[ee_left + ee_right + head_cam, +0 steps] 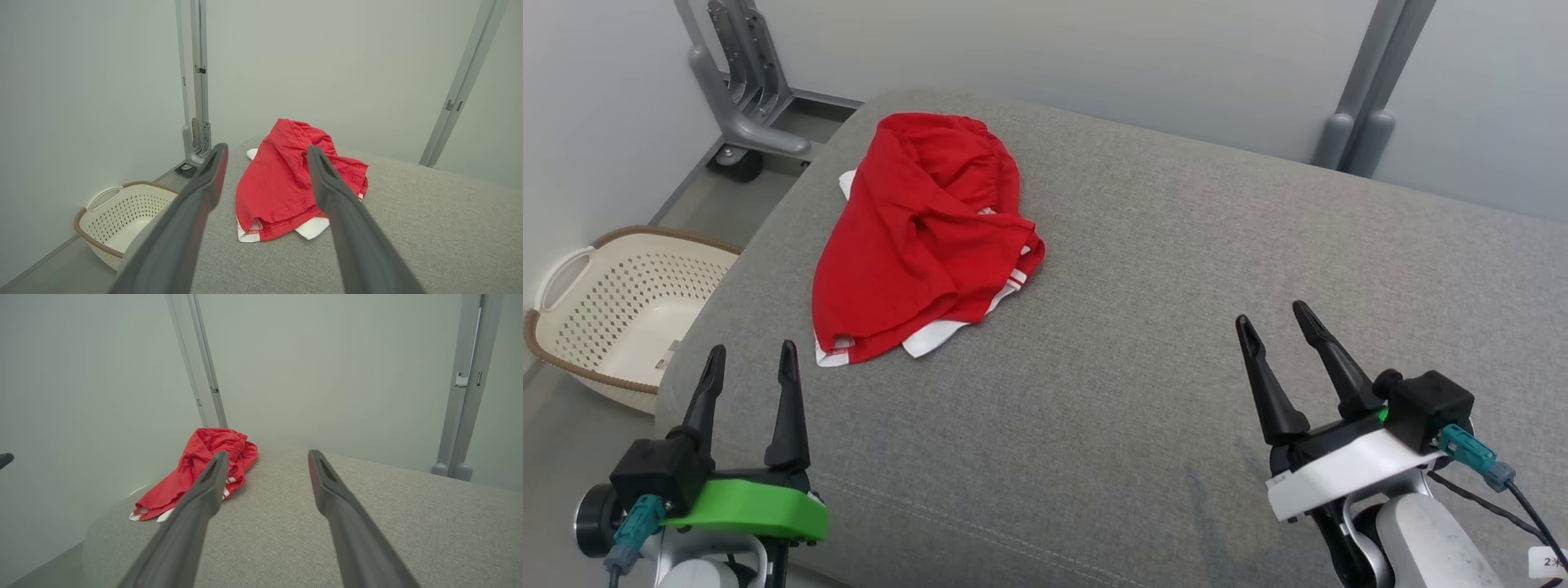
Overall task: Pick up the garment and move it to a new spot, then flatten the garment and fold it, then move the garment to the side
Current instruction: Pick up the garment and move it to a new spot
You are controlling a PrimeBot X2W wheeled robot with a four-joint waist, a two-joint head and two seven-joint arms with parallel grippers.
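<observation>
The crumpled red fabric garment (915,245) lies upper left on the grey upholstered cushion (1143,327), so the left end effector (752,348) and right end effector (1271,313) hover lower down, fingers apart and empty, likely poised for pick-up.

The garment (923,237) lies far left on the cushion (1176,343), and the basket (613,318) sits on the floor left of the cushion. The left gripper (752,353) is just before the garment, the right gripper (1272,312) well to its right.
</observation>
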